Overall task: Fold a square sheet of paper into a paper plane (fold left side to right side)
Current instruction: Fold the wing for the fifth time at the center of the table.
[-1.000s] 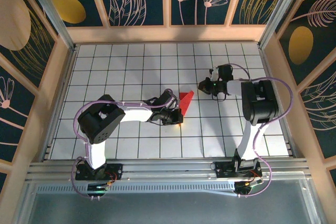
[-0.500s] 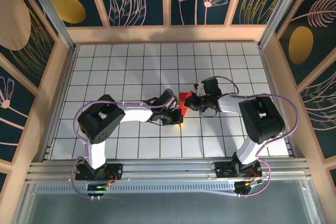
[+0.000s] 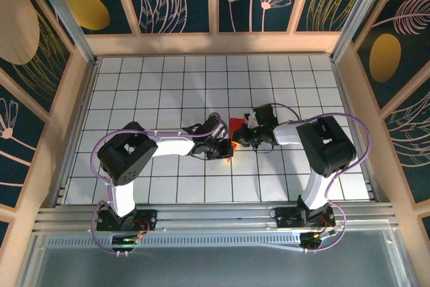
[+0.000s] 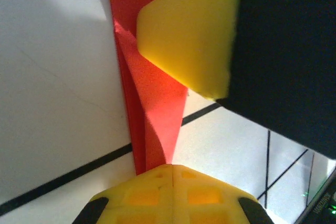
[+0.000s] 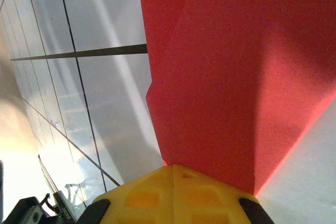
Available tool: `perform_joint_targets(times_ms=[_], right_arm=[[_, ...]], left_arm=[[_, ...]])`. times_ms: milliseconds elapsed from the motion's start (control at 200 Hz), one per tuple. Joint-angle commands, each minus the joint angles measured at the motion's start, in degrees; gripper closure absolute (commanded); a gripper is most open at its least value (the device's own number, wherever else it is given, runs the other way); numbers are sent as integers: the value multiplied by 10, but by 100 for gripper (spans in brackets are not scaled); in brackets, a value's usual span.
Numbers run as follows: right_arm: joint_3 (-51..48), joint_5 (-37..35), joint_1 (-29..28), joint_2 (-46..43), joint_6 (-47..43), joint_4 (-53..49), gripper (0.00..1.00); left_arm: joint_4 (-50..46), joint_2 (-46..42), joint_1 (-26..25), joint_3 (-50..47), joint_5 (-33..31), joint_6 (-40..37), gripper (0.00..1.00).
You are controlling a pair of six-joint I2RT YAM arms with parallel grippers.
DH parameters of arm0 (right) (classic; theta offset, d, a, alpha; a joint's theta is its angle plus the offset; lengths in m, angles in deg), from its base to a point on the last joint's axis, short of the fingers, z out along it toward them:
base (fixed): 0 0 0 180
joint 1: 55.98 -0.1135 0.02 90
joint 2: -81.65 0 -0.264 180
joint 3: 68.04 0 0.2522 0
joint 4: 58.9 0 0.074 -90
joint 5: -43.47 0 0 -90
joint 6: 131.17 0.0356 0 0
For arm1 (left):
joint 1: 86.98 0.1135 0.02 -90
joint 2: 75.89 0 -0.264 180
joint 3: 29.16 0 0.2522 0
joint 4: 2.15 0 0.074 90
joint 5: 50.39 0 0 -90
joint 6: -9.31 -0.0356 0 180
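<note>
1. The thin, bright red square sheet of paper [image 3: 236, 124] lies flat on the white gridded tabletop [image 3: 134, 85], just past its centre. It is already creased into a narrower, pointed shape. The left wrist view shows overlapping layers [image 4: 152, 108] tapering toward the camera.
2. The left arm [image 3: 168, 144] reaches in from 9 o'clock of the paper. Its jaws are clenched, with the yellow tips meeting the narrow end of the red strip. I cannot tell whether they pinch a layer or only press on it.
3. The right arm [image 3: 295, 132] comes in from 4 o'clock, its jaws likewise clenched, tips against the edge of the broad red face [image 5: 231, 77]. A yellow pad [image 4: 189, 35] of that arm rests over the paper's far end in the left wrist view.
4. The step looks like setting a left-over-right fold.
5. To do it well, the left tips should probably serve as a fixed anchor while the right tips run along the crease.
6. Pressure wants to be light and straight down, since paper this thin will likely slide or buckle if dragged sideways.
7. The edges should be matched before the crease is sharpened, because a skewed fold would carry into every later one.
</note>
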Motion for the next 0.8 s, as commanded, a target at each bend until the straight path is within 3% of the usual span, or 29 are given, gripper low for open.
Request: perform_joint_targets(times_ms=[0,370,796], right_arm=[[-13,-30,-4,29,-14,-37,100],[-8,-35,-4,34,-21,-48,100],[-3,-44,-6,37,-28,-62,100]], left_arm=[[-21,-35,0,21,4,3,100],[32,-18,0,-9,73,36,100],[32,3,0,-25,74,27,100]])
